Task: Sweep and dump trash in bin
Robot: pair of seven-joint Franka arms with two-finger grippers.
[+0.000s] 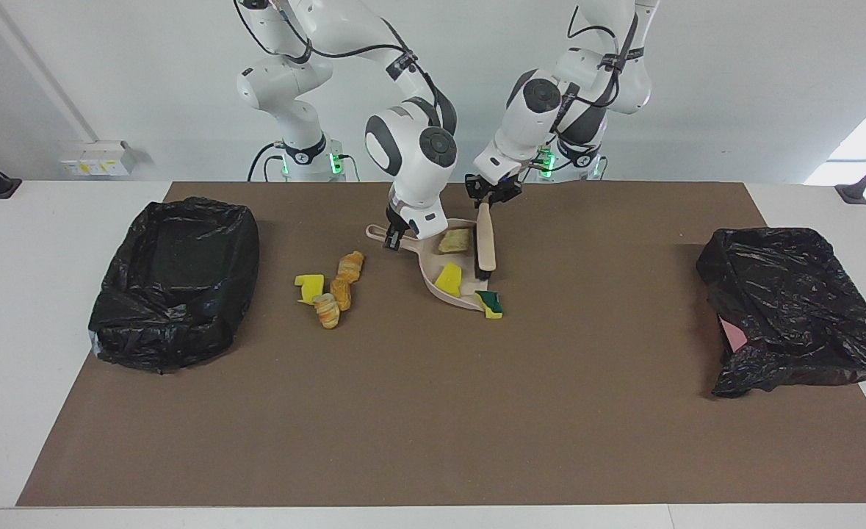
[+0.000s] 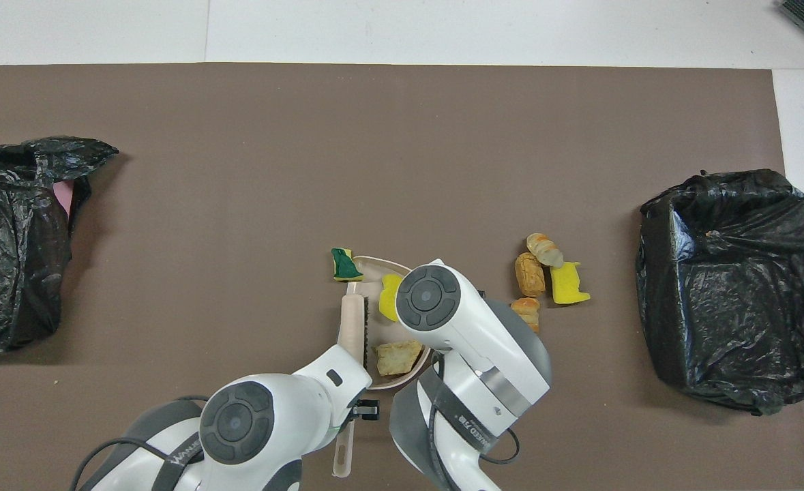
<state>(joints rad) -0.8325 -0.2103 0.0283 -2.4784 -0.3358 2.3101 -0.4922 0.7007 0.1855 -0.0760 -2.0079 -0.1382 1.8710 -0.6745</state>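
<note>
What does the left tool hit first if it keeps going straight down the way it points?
The brush it already grips; past that, probably the dustpan rim under the bristles. Depth is hard to judge.

One camera sits high across the surface (image 1: 433, 441), facing the robots; another looks steeply down from above them. Both share the brown mat (image 2: 402, 136).

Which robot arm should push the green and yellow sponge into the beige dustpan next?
Probably the left. The left gripper is shut on the beige brush, whose bristles sit right beside the green-faced yellow sponge piece at the beige plastic dustpan lip. The right gripper is busy holding the dustpan's handle.
</note>
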